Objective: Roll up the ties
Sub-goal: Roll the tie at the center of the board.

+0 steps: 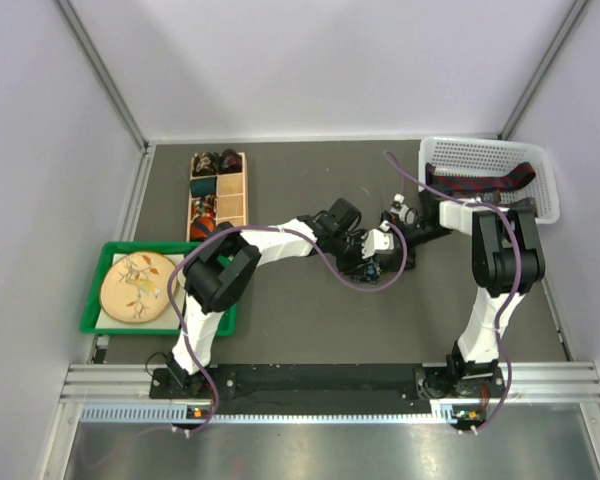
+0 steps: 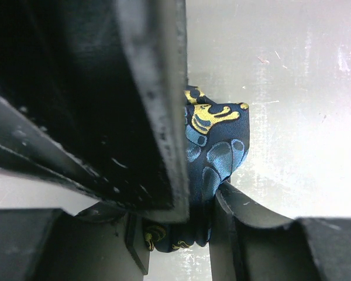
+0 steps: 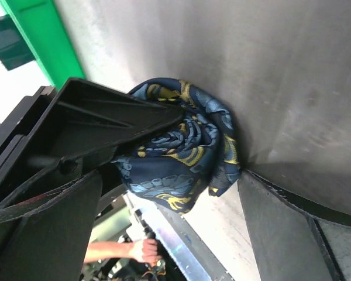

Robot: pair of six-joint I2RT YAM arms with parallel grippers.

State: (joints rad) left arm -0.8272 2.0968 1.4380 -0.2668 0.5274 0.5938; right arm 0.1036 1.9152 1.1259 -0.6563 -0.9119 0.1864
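Meeting over the bench in the top view, left tool and right tool flank the blue tie; a red tie lies in the basket. Left wrist: left tool pinches the rolled blue tie. Right wrist: right tool stands spread around it.

Pale lilac walls close in the dark grey desk at nine, twelve and three o'clock. A metal rail runs along six o'clock.
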